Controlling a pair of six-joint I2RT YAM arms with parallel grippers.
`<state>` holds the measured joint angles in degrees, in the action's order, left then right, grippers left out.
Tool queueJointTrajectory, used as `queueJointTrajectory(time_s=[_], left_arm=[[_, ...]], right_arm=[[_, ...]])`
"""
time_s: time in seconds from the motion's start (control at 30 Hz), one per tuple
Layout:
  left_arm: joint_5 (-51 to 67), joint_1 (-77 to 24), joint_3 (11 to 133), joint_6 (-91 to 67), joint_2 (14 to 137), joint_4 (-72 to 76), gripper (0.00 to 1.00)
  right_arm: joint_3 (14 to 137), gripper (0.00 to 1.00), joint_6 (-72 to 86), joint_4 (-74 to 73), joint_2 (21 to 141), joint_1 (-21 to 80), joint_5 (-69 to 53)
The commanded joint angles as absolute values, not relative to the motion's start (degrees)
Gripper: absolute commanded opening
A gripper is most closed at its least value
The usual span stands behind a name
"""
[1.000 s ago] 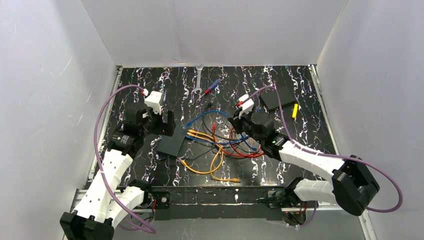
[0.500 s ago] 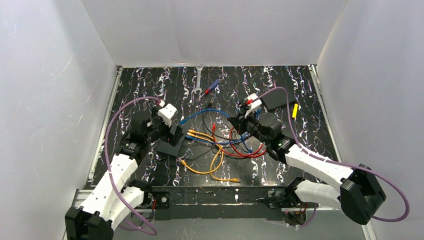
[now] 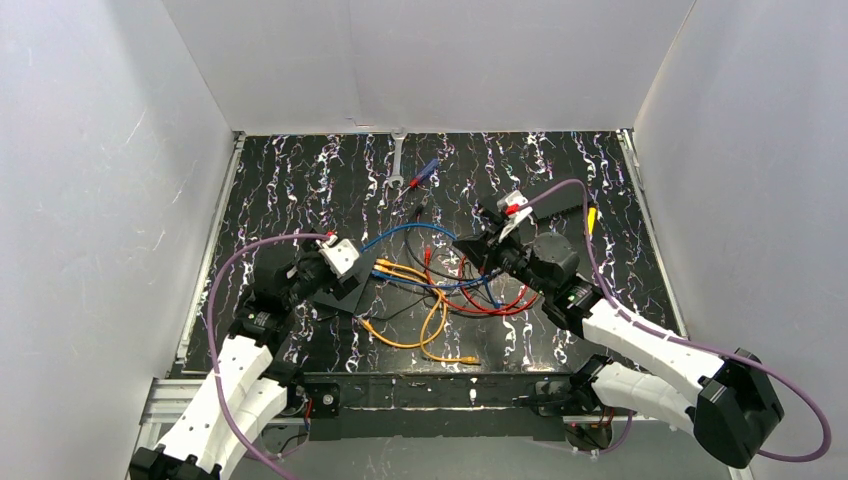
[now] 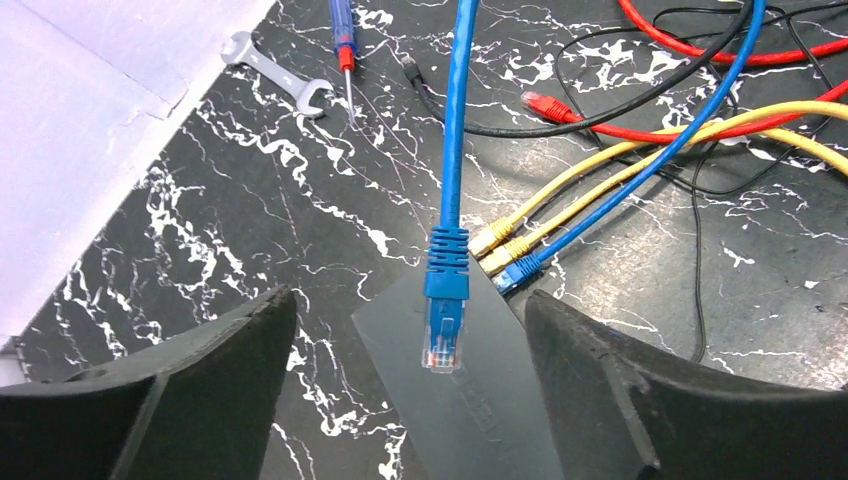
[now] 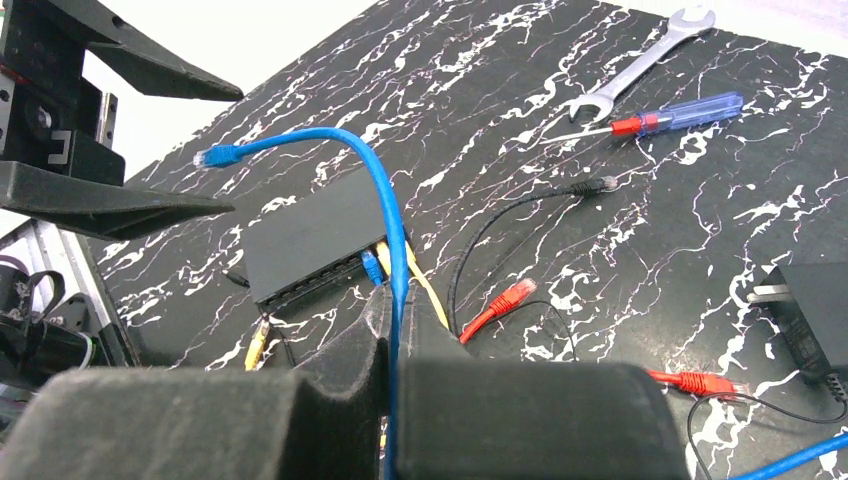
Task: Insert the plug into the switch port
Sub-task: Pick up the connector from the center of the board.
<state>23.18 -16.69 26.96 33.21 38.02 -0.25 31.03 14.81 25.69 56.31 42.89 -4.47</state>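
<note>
The switch (image 4: 480, 410) is a flat matte-black box lying under my left gripper (image 4: 408, 300), which is open. It also shows in the top view (image 3: 338, 291) and in the right wrist view (image 5: 315, 235). Two yellow plugs and a blue plug (image 4: 518, 268) sit in its socket row. A free blue plug (image 4: 443, 320) on a blue cable (image 5: 385, 215) hangs between the left fingers, touching neither. My right gripper (image 5: 395, 325) is shut on that blue cable and holds it arched above the switch. In the top view the right gripper (image 3: 482, 250) is right of the left gripper (image 3: 340, 268).
Red, yellow, black and blue cables (image 3: 460, 295) tangle mid-table. A wrench (image 3: 397, 160) and a screwdriver (image 3: 422, 175) lie at the back. Another black slab (image 3: 560, 197) with a yellow piece (image 3: 591, 220) lies back right. A black block (image 5: 815, 310) shows at right.
My left gripper has moved right and down over the switch. The right arm has swung right, and the held blue cable's plug now hangs between the left fingers.
</note>
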Motion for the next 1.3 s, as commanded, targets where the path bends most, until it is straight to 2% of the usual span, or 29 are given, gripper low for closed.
queueJointTrajectory(time_s=[0.0,0.1,0.2,0.43,0.73,0.87,0.93,1.0,1.1,1.27], left_arm=[[24.23,-16.96,25.58,36.69,35.50,0.42,0.73],[24.52,-16.96,25.05,37.06,34.56,0.35,0.66],[25.25,-16.96,25.45,37.50,35.20,-0.94,0.53],[25.65,-16.97,25.66,37.53,36.01,-1.54,0.43],[27.24,-17.03,27.02,37.51,37.70,-2.92,0.19],[27.70,-17.05,28.35,37.79,37.61,-4.95,0.00],[28.09,-17.05,29.45,37.67,37.97,-6.27,0.00],[28.22,-17.05,30.80,36.92,38.81,-7.61,0.00],[25.53,-17.05,35.22,32.59,41.75,-11.72,0.00],[26.28,-17.04,43.76,26.48,50.00,-20.70,0.00]], right_arm=[[30.44,0.01,14.95,29.33,54.23,42.62,-5.52],[30.05,0.01,14.94,29.64,53.39,42.62,-4.79],[29.80,0.01,15.16,29.91,53.01,42.63,-4.44],[29.56,0.01,15.39,29.95,52.28,42.58,-3.91],[29.53,0.01,15.56,29.97,52.56,42.54,-3.69],[29.62,0.01,15.40,29.71,52.56,42.54,-3.28],[29.62,0.01,15.05,29.62,52.60,42.54,-3.04],[29.62,0.12,14.41,29.41,52.78,42.54,-2.99],[29.62,0.38,13.12,28.67,52.82,42.54,-1.82],[29.59,0.64,9.41,27.68,51.77,42.54,-0.54]])
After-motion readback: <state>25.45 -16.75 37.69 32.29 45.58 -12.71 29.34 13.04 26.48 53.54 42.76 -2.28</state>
